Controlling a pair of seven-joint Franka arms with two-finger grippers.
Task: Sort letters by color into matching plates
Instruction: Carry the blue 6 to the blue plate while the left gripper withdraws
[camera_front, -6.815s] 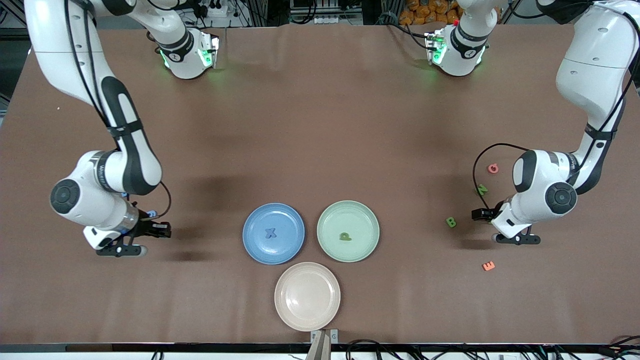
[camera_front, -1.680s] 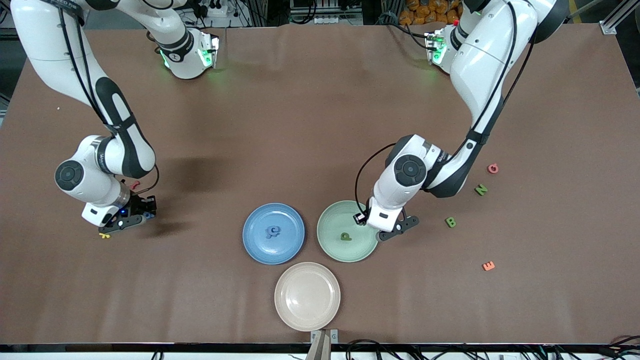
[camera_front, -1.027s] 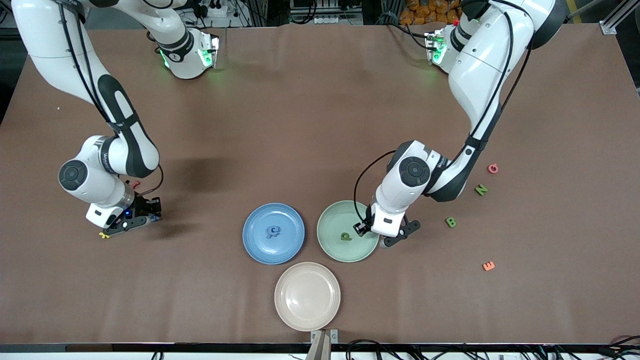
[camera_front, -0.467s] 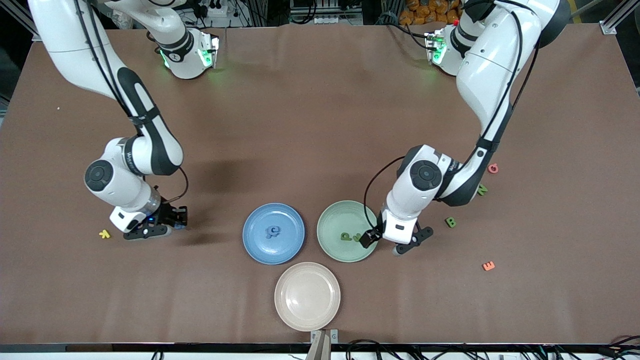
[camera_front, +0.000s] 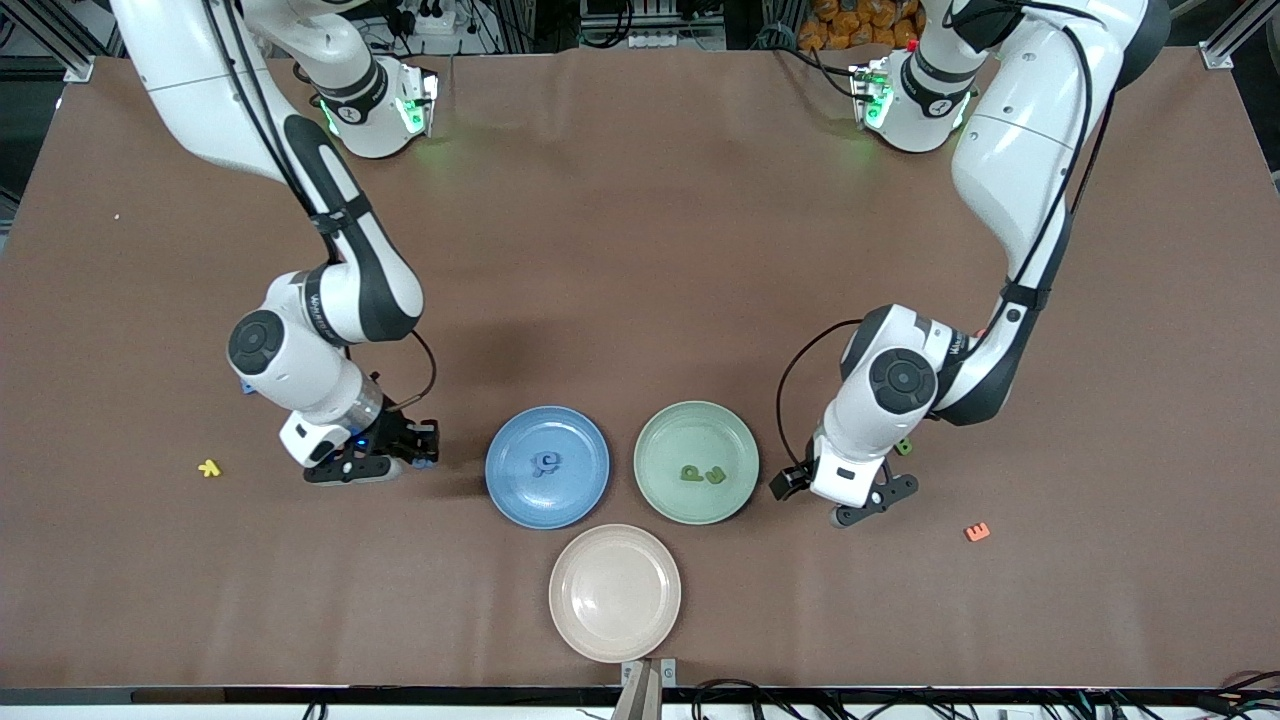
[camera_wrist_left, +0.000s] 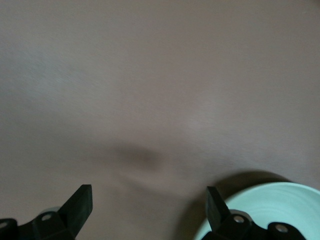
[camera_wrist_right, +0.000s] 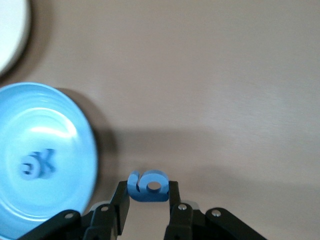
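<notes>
The blue plate (camera_front: 520, 495) holds two blue letters (camera_front: 545, 462) lying together. Beside it, the pale green plate (camera_front: 690, 425) holds two green letters (camera_front: 702, 474). My right gripper (camera_front: 418, 450) is over the table just beside the blue plate, toward the right arm's end, shut on a blue letter (camera_wrist_right: 148, 186). My left gripper (camera_front: 783, 485) hangs open and empty just off the green plate's rim (camera_wrist_left: 280, 200), toward the left arm's end. Another green letter (camera_front: 904, 447) peeks out from under the left arm.
A beige plate (camera_front: 614, 592) lies nearer the front camera than the two coloured plates. A yellow letter (camera_front: 208, 467) lies toward the right arm's end, an orange letter (camera_front: 977, 532) toward the left arm's end. A small blue piece (camera_front: 243, 386) shows beside the right arm's wrist.
My left gripper opened, left a second green letter in the green plate and drew back off its rim. My right gripper carried the blue letter toward the blue plate.
</notes>
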